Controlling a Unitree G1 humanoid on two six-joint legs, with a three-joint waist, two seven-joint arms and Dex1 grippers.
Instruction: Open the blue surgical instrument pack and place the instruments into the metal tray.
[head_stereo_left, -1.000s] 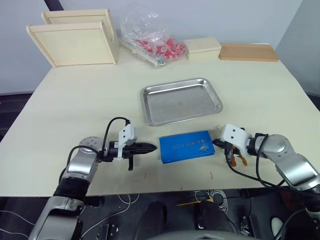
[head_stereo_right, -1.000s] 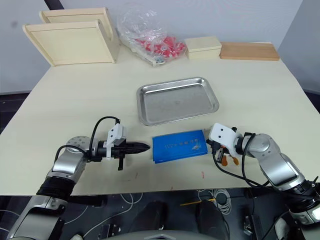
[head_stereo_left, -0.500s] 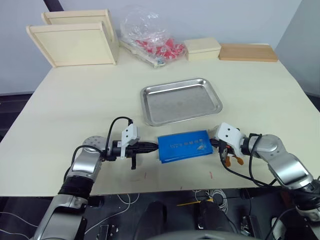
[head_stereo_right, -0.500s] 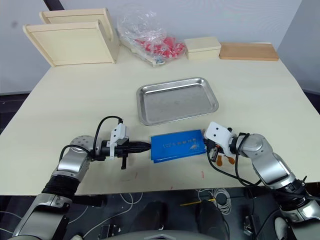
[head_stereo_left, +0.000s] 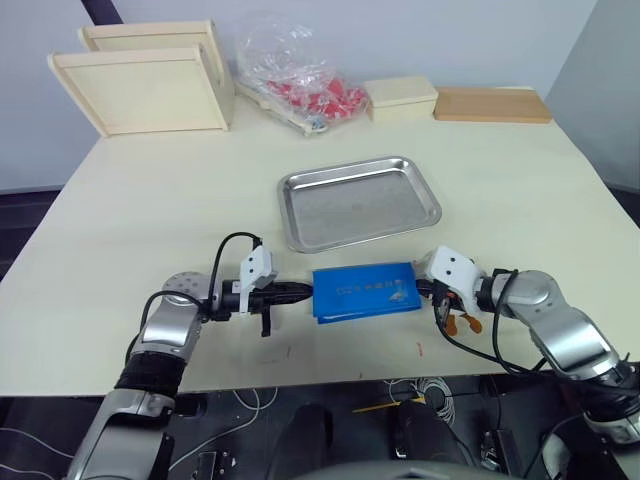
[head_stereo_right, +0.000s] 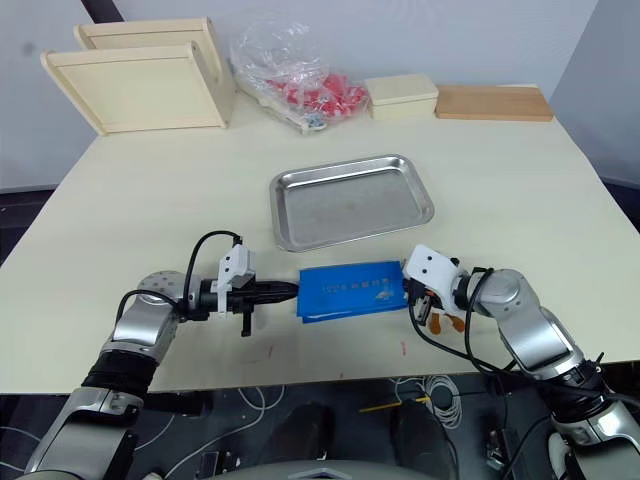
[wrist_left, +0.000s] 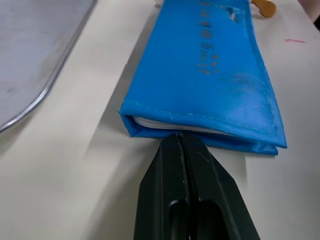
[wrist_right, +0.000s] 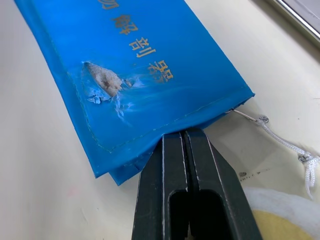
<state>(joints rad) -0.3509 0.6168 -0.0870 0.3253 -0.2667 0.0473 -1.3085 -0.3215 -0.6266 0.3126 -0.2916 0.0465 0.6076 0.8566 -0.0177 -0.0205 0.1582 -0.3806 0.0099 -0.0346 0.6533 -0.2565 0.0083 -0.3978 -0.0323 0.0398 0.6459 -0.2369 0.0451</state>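
The pale table (head_stereo_left: 150, 200) carries everything. At its far edge, around 11 o'clock, two pale wooden framed trays (head_stereo_left: 140, 85) lean one behind the other. Right of them, near 12 o'clock, lies a clear plastic bag of red items (head_stereo_left: 300, 75), then a cream box (head_stereo_left: 400, 97) and a flat wooden board (head_stereo_left: 492, 103) toward 1 o'clock.

The metal tray (head_stereo_left: 360, 200) sits at the table's middle, turned slightly, its bed bare and shiny.

Just toward 6 o'clock from the tray, close to it but apart, lies the blue surgical instrument pack (head_stereo_left: 365, 291), flat and closed, with small print along its top face and a scuffed pale patch near its right end. In the left wrist view its left end shows a white lining edge between the blue layers.

The left gripper (wrist_left: 181, 137) comes in from 9 o'clock, its two black fingers pressed together with the tips touching the pack's left end at the seam. The right gripper (wrist_right: 182, 134) comes in from 3 o'clock, fingers likewise pressed together, tips against the pack's right end.

A thin white cord (wrist_right: 280, 140) lies on the table just beside the right gripper.
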